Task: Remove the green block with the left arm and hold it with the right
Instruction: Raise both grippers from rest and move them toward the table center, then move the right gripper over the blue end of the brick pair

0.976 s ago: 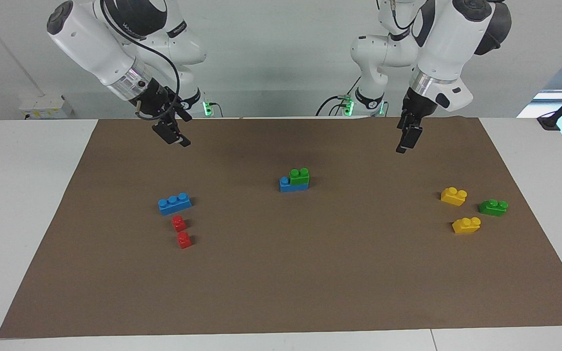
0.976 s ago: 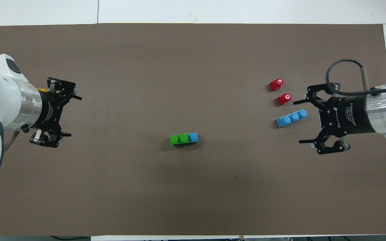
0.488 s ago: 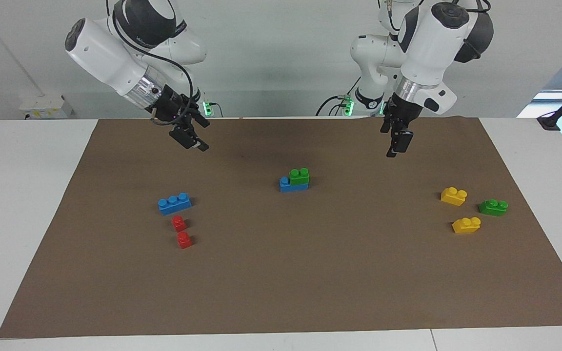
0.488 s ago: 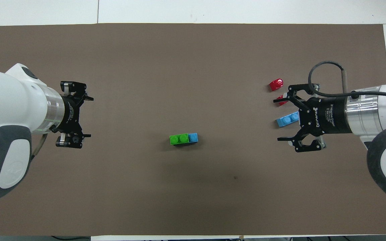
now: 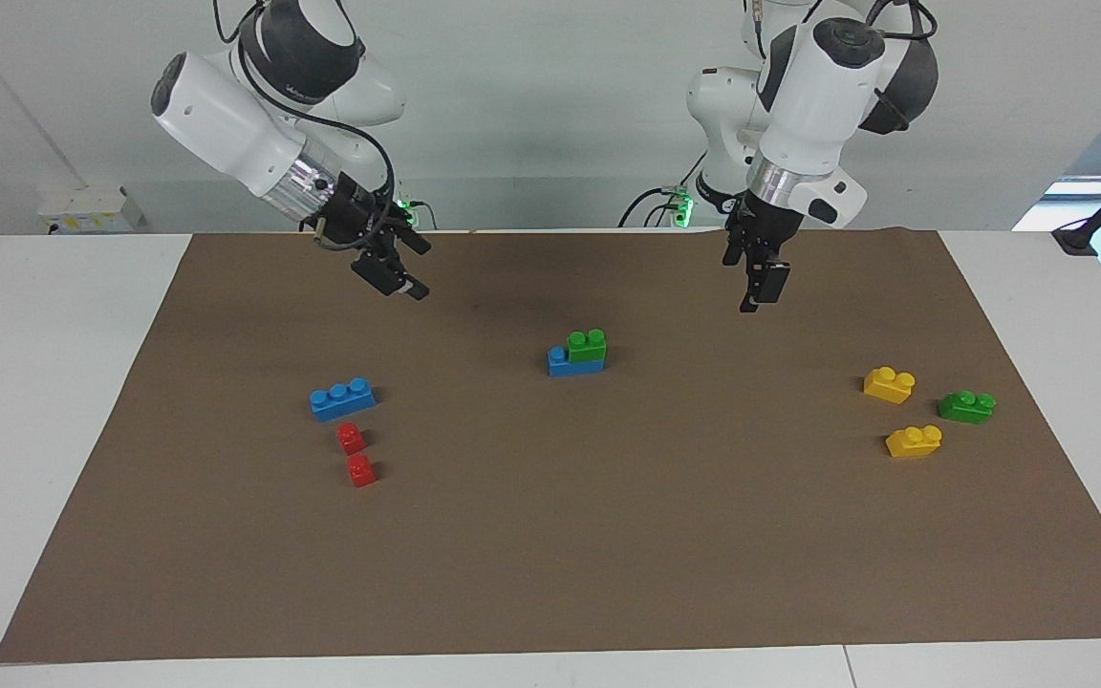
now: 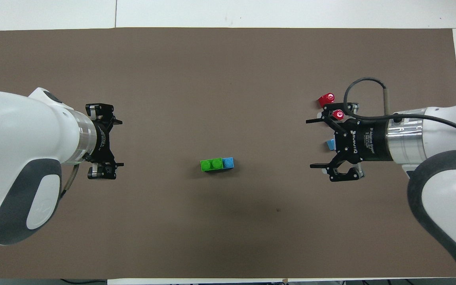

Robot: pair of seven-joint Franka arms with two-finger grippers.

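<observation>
The green block is a bright-green two-stud brick stacked on one end of a blue brick at the middle of the mat; it also shows in the overhead view. My left gripper hangs open and empty above the mat, on the left arm's side of the stack and apart from it; in the overhead view its jaws stand wide. My right gripper is open and empty above the mat on the right arm's side of the stack, also apart from it.
A blue three-stud brick and two red bricks lie toward the right arm's end. Two yellow bricks and a darker green brick lie toward the left arm's end. A brown mat covers the table.
Both grippers have moved inward over the mat toward the stack in the middle, staying open. The bricks have not moved.
</observation>
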